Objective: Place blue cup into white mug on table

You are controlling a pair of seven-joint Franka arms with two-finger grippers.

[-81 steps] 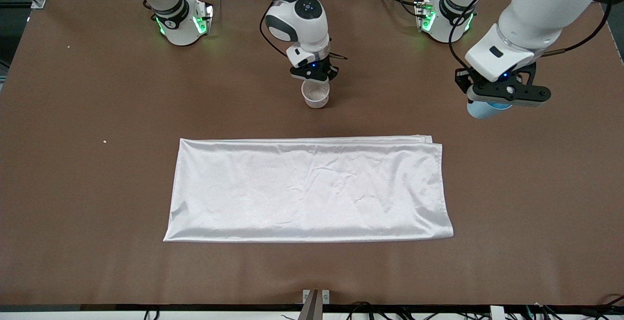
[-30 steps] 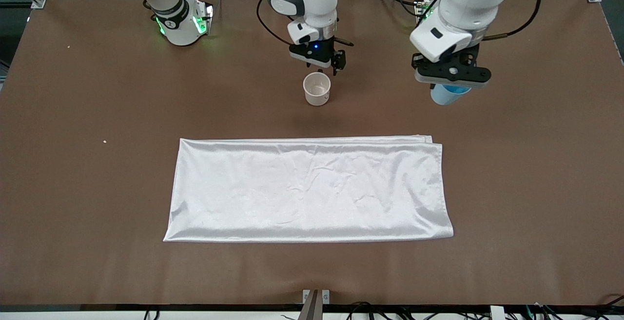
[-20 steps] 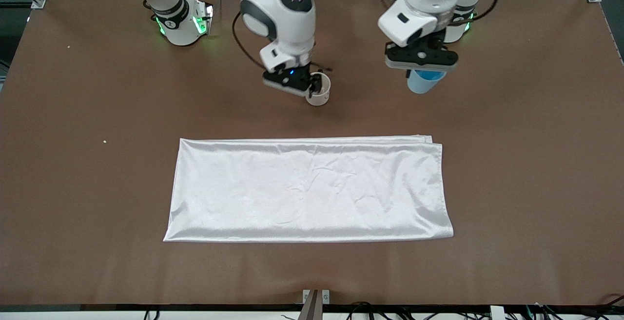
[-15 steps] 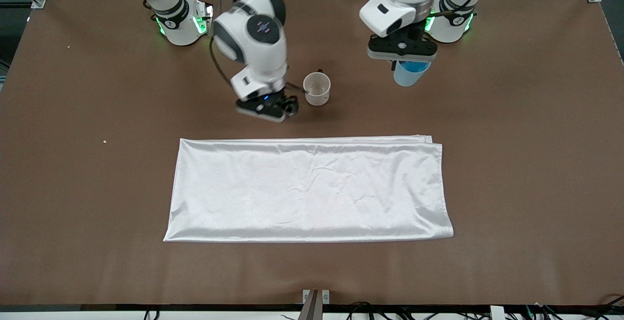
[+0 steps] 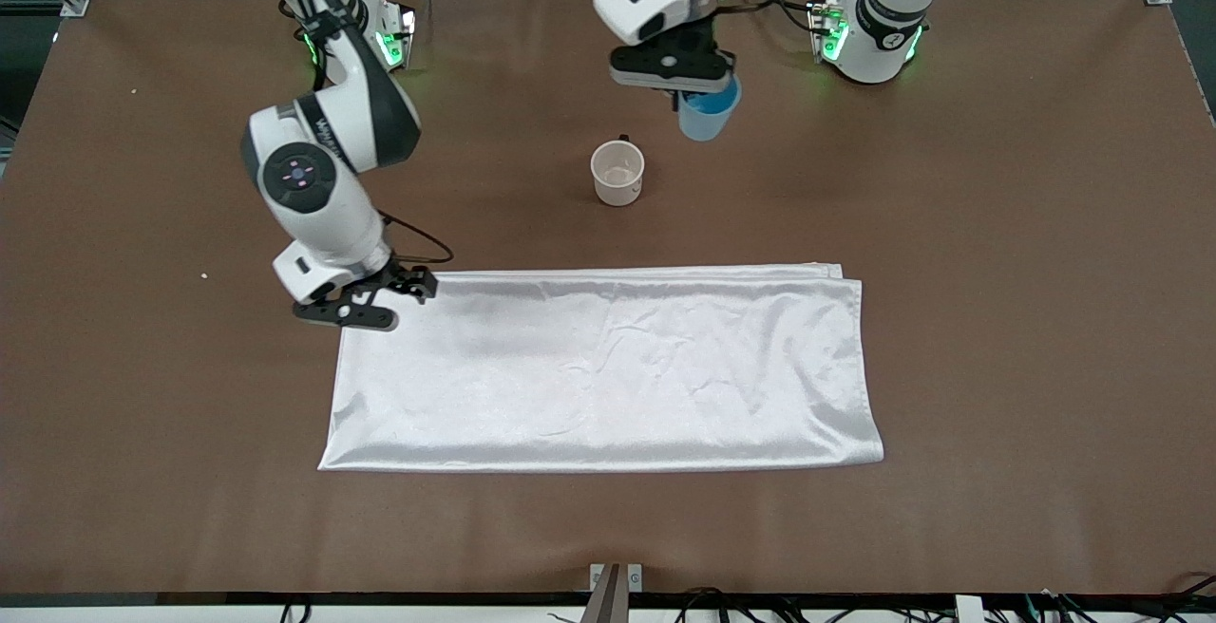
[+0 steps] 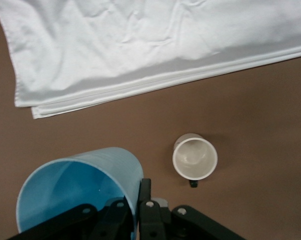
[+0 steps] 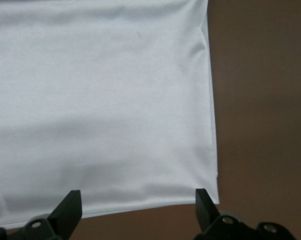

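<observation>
One light-blue blue cup [image 5: 709,114] hangs clenched in the left end effector [image 5: 686,89]; right end effector [image 5: 380,298] spread.

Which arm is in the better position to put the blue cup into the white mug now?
Left. Its hand holds the blue cup in the air beside the white mug. The right hand is open over the cloth's corner.

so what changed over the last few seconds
The left gripper, shut on the light-blue plastic cup, carried it from the left arm's end of the table to just short of the white ceramic mug. The open right gripper left the mug and went to a corner of the white satin cloth. Mug and cloth stayed put.
</observation>
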